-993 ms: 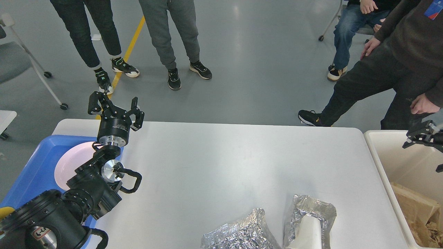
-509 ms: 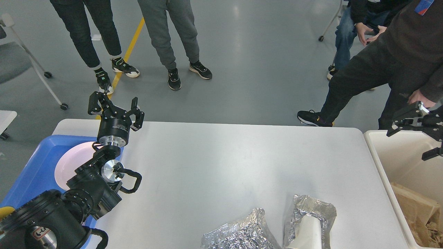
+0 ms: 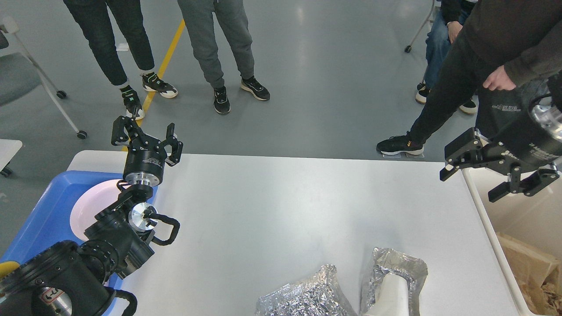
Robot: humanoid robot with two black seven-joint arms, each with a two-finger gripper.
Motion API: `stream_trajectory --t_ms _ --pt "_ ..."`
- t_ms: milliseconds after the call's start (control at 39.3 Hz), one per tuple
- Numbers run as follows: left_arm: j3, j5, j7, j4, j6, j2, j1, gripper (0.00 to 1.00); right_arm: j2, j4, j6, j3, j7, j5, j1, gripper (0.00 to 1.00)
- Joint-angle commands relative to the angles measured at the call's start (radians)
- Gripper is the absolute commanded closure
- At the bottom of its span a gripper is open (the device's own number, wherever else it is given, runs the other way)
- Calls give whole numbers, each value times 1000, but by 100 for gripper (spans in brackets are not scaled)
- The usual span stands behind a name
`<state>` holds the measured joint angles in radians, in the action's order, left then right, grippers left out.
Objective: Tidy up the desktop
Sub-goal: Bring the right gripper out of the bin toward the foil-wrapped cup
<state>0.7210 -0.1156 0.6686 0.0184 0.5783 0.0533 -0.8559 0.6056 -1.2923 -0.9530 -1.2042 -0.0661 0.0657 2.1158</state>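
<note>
Desktop (image 3: 272,210), the wide white tabletop, fills the middle of the head view, with a blue tray (image 3: 39,215) holding a pale plate (image 3: 94,204) at its left end and a cream bin (image 3: 509,219) at its right. Two crumpled foil wrappers (image 3: 303,296) (image 3: 395,276) lie near the front edge, the right one around a white cup (image 3: 388,294).

Over the last second the right pincer (image 3: 478,173) has swung from over the bin toward the tabletop's right corner, growing larger in view; it is released, fingers spread and empty. The left pincer (image 3: 147,136) has not moved, hanging released above the tray's far edge.

Judging by this, the right arm has finished at the bin and is probably returning for the foil.
</note>
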Motion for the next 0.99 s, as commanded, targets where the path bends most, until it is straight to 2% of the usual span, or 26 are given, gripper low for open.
stream_trajectory --t_ms 0,127,306,433,611,968 --pt "0 1 -1 0 0 -1 0 3 5 -51 23 77 -1 114 3 0" --pt "0 1 0 0 0 0 0 3 5 -81 109 92 -1 178 -2 0" --pt "0 1 -1 0 0 0 0 3 0 -174 313 83 -1 269 -36 0" --pt "0 -1 0 0 0 0 0 3 0 -214 408 78 -4 312 -82 0" --pt "0 1 -1 0 0 -1 0 3 13 -236 415 71 -14 321 -134 0" --pt "0 1 0 0 0 -1 0 3 85 -242 315 23 -4 186 -209 0"
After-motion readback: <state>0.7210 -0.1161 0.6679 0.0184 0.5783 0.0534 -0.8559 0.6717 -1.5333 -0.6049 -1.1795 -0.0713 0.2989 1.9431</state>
